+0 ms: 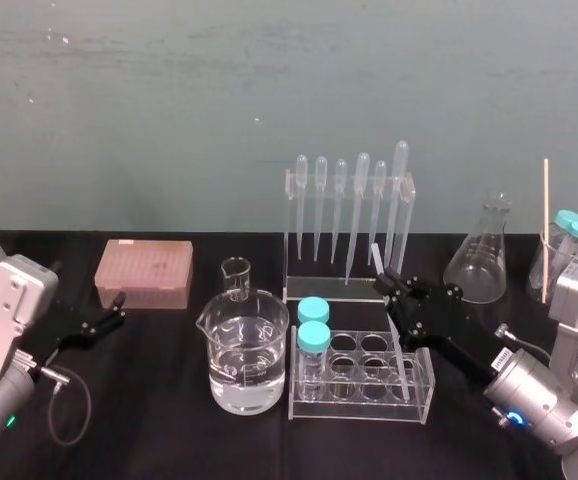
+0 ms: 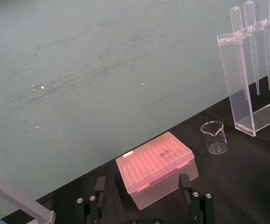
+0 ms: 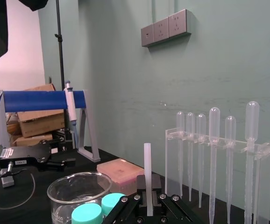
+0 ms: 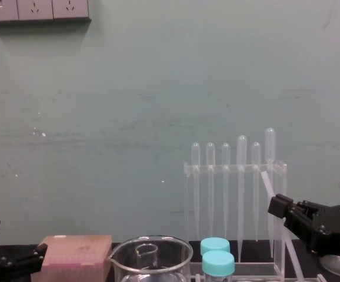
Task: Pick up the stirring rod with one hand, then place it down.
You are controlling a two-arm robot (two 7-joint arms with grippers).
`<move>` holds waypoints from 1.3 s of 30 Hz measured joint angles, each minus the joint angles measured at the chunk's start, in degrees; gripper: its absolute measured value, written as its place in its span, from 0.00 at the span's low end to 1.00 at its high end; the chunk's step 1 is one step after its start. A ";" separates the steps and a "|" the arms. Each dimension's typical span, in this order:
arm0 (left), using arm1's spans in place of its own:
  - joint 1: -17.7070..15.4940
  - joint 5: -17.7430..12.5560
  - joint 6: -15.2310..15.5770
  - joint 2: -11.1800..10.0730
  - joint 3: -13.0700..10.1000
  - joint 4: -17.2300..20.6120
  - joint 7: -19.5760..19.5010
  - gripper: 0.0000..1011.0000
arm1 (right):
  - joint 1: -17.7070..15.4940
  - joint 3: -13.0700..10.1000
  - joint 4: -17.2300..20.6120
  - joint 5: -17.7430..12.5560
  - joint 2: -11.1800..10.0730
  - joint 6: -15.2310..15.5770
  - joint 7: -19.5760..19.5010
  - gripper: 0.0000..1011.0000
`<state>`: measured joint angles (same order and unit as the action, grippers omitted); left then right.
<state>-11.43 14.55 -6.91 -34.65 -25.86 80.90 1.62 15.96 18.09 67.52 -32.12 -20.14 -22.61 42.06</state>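
The long thin translucent-white stirring rod (image 1: 397,345) is clamped between the blocky black fingers of the right gripper (image 1: 394,292), which is seen right of centre above the black table. It is gripped partway along its length, so that both ends stick out. The stirring rod is held tilted, its upper end before the clear acrylic pipette stand (image 1: 291,235) and its lower end over the right-hand wells of the clear plastic test-tube rack (image 1: 361,398). Whether it touches the rack cannot be told. The left gripper (image 1: 117,312) is parked at the left, fingers spread apart, just beside the pink translucent tip box (image 1: 144,272)
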 joint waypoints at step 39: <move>0.00 0.00 0.00 0.00 0.00 0.00 0.00 0.99 | -0.14 -0.12 0.20 0.03 -0.02 -0.21 -0.09 0.78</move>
<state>-11.43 14.55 -6.91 -34.65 -25.86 80.90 1.62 15.82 17.97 67.72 -32.09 -20.16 -22.82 41.96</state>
